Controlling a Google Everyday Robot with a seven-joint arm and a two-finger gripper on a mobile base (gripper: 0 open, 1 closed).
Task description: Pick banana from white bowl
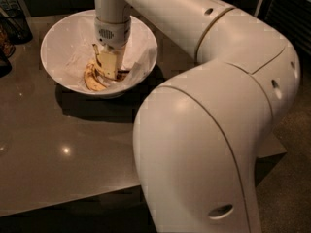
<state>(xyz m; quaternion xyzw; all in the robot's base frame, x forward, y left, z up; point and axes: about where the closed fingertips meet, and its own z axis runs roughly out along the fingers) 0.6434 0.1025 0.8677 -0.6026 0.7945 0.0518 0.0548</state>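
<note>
Nearest the camera, the robot's bulky pale arm (204, 144) fills the right side and bends back over the bench (58, 144) toward the white bowl (53, 42). The dark, glossy bench in front of the bowl carries only the bowl's shadow.

The bowl sits toward the back left of the bench, lined with crumpled white paper (75, 57), probably there to cushion the fruit. The banana (91, 77), yellow and heavily browned, lies curved in the bottom of the bowl, on the near-left side of its middle.

The claw (109, 64) points straight down into the bowl's centre, low against the banana. Coming in from above likely suits the sloping sides, which block any sideways reach. Whether the claw is wide, narrow or clamped on the banana I cannot tell.

Beyond the bowl's left rim, dark clutter (13, 25) sits at the bench edge.
</note>
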